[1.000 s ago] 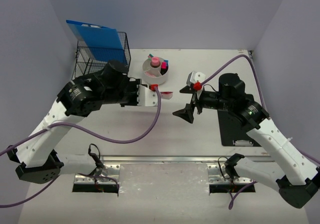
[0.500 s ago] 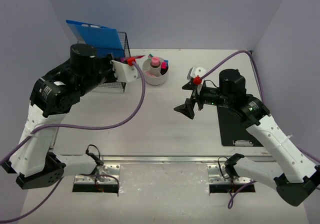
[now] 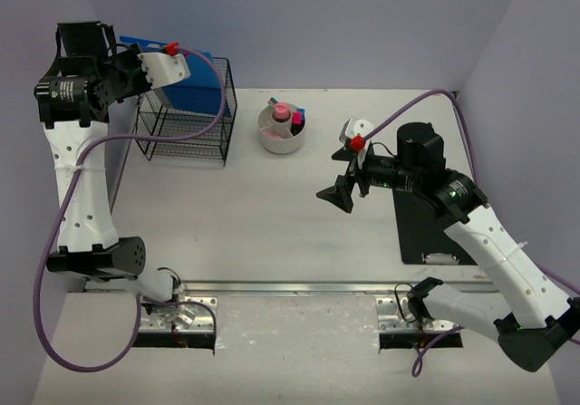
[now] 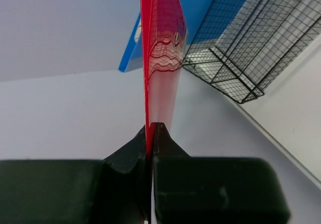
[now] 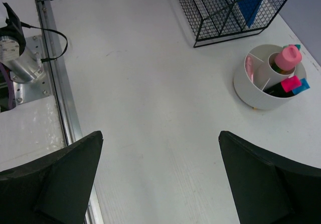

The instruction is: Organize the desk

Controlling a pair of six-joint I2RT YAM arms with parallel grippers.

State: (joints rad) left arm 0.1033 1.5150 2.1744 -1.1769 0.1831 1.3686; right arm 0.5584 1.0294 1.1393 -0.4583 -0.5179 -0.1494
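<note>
The off-white desk [image 3: 272, 224] lies under both arms; it also shows in the right wrist view [image 5: 150, 73]. My left gripper [image 4: 151, 126] is shut on the edge of a thin red translucent sheet [image 4: 161, 58], seen edge-on and held high in the air. In the top view this gripper [image 3: 179, 70] is raised over the back left corner, above a black wire basket [image 3: 186, 120]. My right gripper [image 5: 160, 139] is wide open and empty above the bare desk; in the top view it [image 3: 340, 192] hangs over the middle right.
A blue folder [image 3: 195, 74] stands in the wire basket [image 5: 225, 8]. A white round organizer [image 3: 283, 131] holds a pink-capped bottle and markers. A black pad [image 3: 426, 233] lies under the right arm. A silver rail [image 5: 55, 83] runs along the front edge.
My left arm has lifted from beside the organizer and swung back and left to high above the wire basket, with the red sheet in its jaws. The right gripper has barely moved.
</note>
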